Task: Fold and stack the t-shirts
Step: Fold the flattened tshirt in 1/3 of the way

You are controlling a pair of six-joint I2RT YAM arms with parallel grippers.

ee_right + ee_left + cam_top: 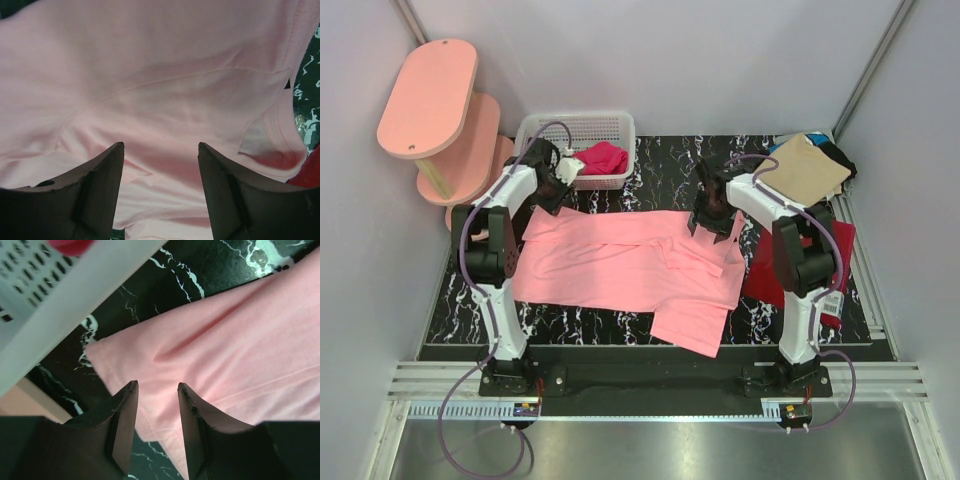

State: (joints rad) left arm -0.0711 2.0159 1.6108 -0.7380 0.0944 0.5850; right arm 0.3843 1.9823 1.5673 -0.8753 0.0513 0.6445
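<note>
A large salmon-pink t-shirt (620,262) lies spread across the black marbled table, with one part hanging toward the front edge. My left gripper (556,190) hovers open over the shirt's far left corner (165,355), nothing between its fingers. My right gripper (713,226) hovers open over the shirt's far right part (165,90), also empty. A dark red shirt (820,265) lies flat at the right under my right arm. A tan shirt (812,168) rests on a black one (842,160) at the far right corner.
A white perforated basket (600,125) at the back left holds a magenta cloth (603,158); its rim shows in the left wrist view (75,295). A pink three-tier stand (435,100) stands at the far left. Grey walls enclose the table.
</note>
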